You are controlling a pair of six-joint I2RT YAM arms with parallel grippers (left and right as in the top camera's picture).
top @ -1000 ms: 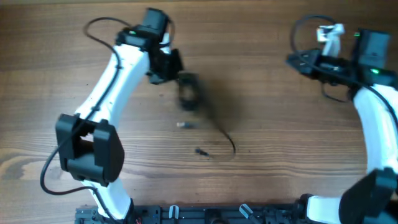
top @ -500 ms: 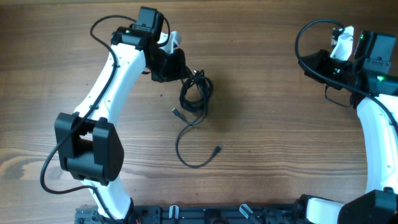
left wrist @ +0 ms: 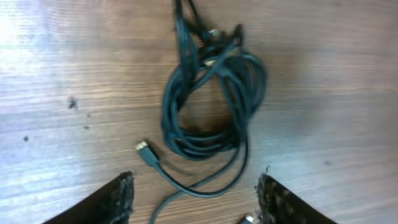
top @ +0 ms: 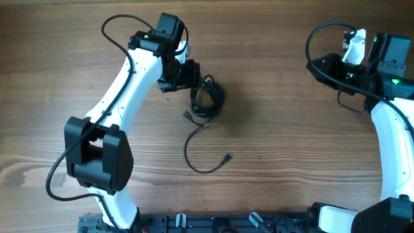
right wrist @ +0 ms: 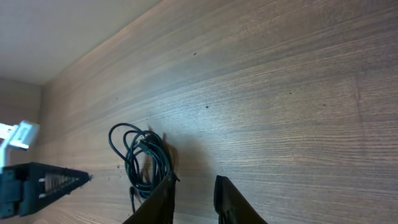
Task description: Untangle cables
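The cables (top: 206, 97) lie as a black coiled bundle on the wooden table, with a loose tail (top: 197, 165) curving toward the front and ending in a small plug (top: 228, 156). My left gripper (top: 193, 76) hovers just left of the coil. In the left wrist view the coil (left wrist: 208, 99) rests flat on the wood with a plug (left wrist: 143, 147) beside it. The left gripper (left wrist: 196, 182) is open, with only a strand of cable on the table under the gap. My right gripper (top: 317, 65) is far right, slightly open (right wrist: 194, 182) and empty, with the bundle (right wrist: 144, 158) in the distance.
Thick black robot wires (top: 317, 32) loop off the left arm (top: 116, 26) and the right arm. A black rail (top: 226, 223) runs along the table's front edge. Both arm bases stand at the front corners.
My left gripper has opened and let go of the bundle, which now lies on the table with its tail spread forward. The left arm shifted slightly right. The right jaws parted a little.
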